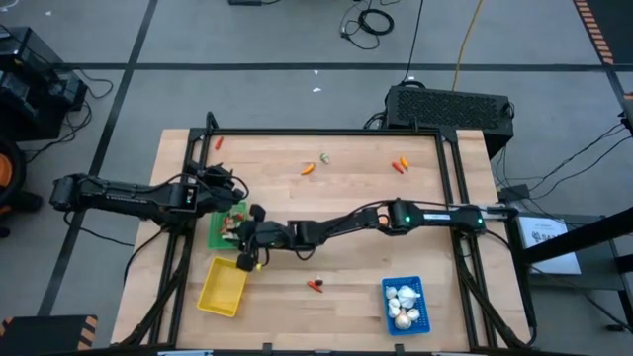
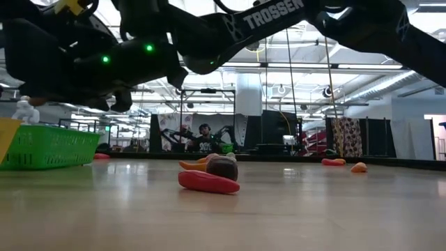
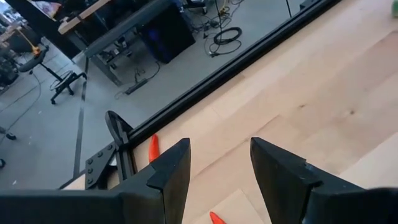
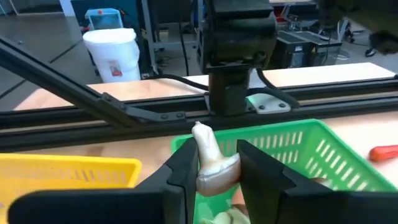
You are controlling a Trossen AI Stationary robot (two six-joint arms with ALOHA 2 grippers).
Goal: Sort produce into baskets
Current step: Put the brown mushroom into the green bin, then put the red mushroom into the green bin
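Right gripper: we record its fingers clamped on a white mushroom, glossy, fat at the base, narrowing to a pointed stem tip, held just above the near rim of the green basket. Beside that we list the yellow basket; the blue basket, well apart, holds white bulbs. Left gripper: fingers apart, empty, over bare wood near a small red piece by the table's edge.
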